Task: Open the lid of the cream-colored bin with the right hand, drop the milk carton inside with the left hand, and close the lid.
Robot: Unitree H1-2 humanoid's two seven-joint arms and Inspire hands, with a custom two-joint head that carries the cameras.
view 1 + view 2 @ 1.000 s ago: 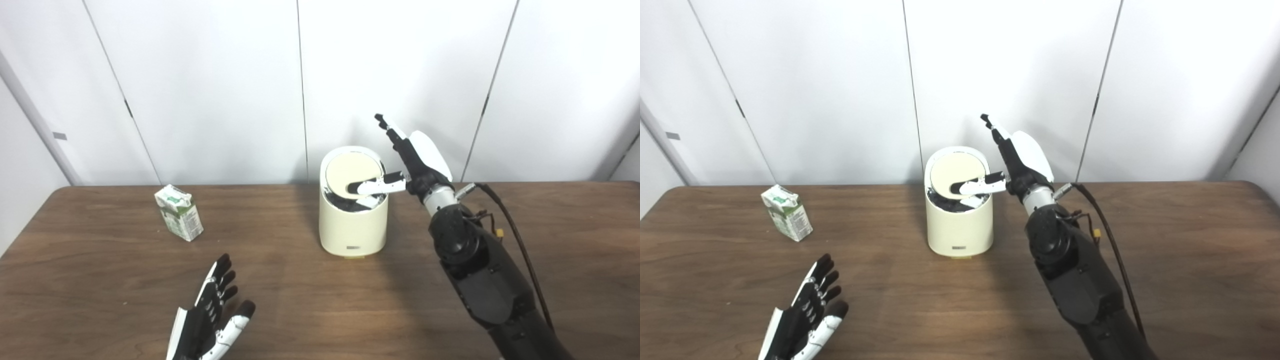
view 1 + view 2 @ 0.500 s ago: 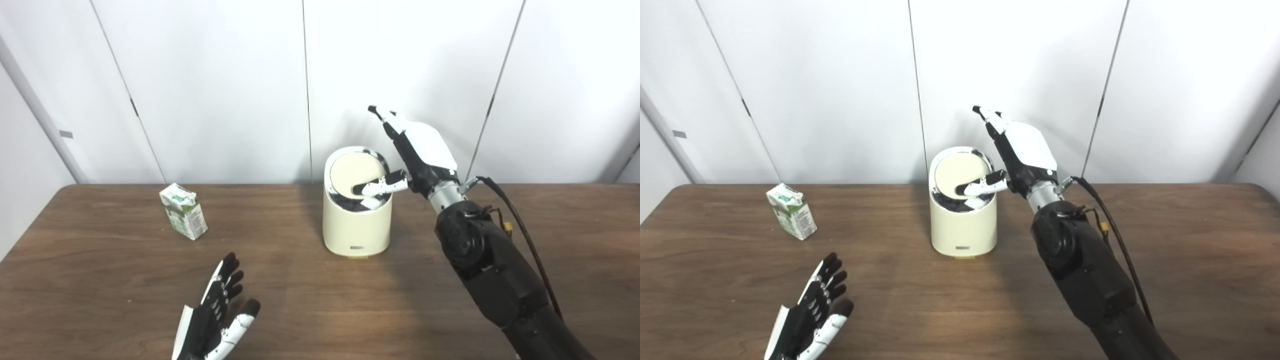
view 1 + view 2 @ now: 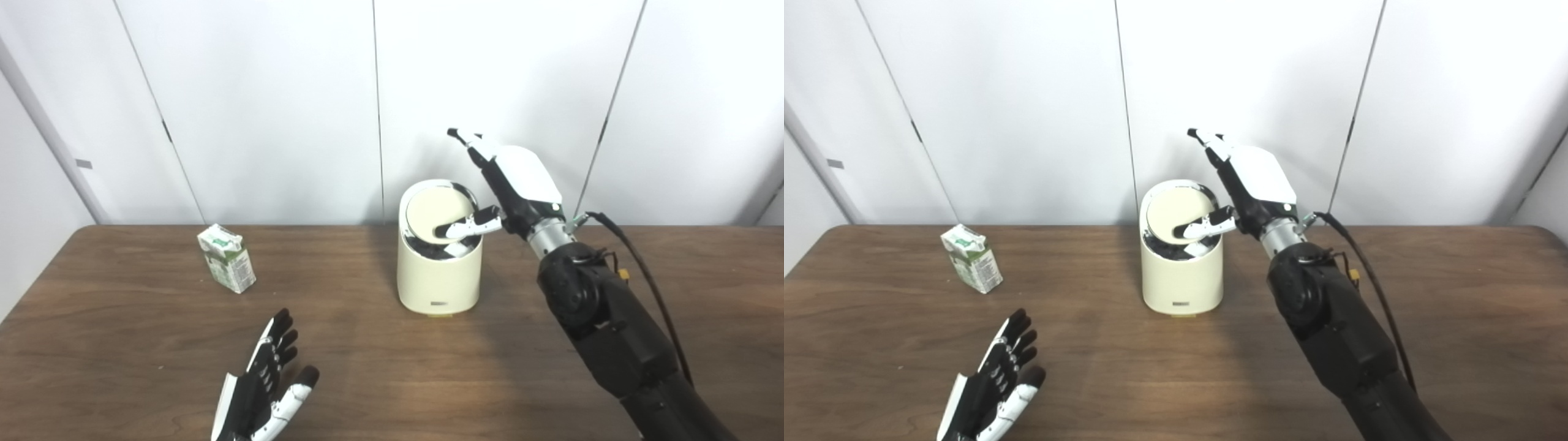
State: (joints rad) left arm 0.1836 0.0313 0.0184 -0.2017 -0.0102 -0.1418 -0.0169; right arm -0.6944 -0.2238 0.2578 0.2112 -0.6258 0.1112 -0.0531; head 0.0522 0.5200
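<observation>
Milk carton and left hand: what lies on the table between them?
Nothing: only bare table separates the milk carton from the left hand, in both eye views.

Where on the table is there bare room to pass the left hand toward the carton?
Bare wood lies between the left hand and the milk carton, and between the carton and the bin. The near middle of the table is bare too. It is crowded at the bin's lid, where the right hand works.

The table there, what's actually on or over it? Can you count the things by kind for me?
Milk carton: 1
Cream-colored bin with tilted lid: 1
Robot hands: 2, left hand open above the table, right hand at the bin with its thumb on the lid
Total: 4
</observation>
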